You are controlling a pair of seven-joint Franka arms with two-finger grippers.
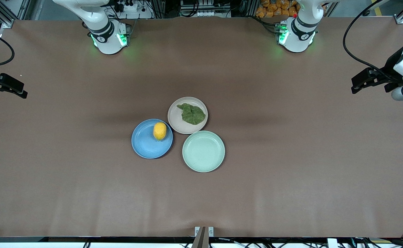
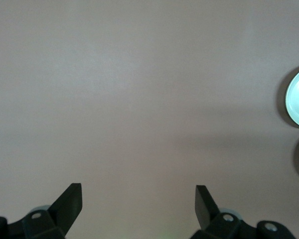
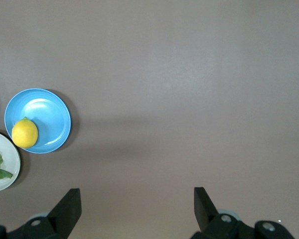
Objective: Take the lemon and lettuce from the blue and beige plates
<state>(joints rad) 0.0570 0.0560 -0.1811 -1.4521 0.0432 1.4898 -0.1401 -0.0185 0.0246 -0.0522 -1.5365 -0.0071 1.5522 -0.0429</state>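
In the middle of the table I see three plates clustered together, and none of the task is done yet. Nearest the front camera sits the mint-green plate (image 1: 203, 151), bare, which I leave alone. Just beside it, toward the right arm's end of the table, is the blue plate (image 1: 146, 144), with the lemon (image 1: 159, 131) lying near its rim on the side closest to the beige plate. Farther from the front camera than both is the beige plate (image 1: 178, 120), and the lettuce (image 1: 192, 113) lies flat on it, stem pointing toward the right arm's end. The three plates touch or nearly touch one another.

Both arms wait well apart from the plates. My left gripper (image 2: 138, 200) hangs over bare table at the left arm's end, jaws spread wide with nothing between them. My right gripper (image 3: 137, 204) hangs over bare table at the right arm's end, jaws likewise spread and holding nothing; its wrist view catches the blue plate and lemon off to one side.

As I judge it, everything is left: reach in, grasp the lemon, grasp the lettuce, lift each clear of its plate.
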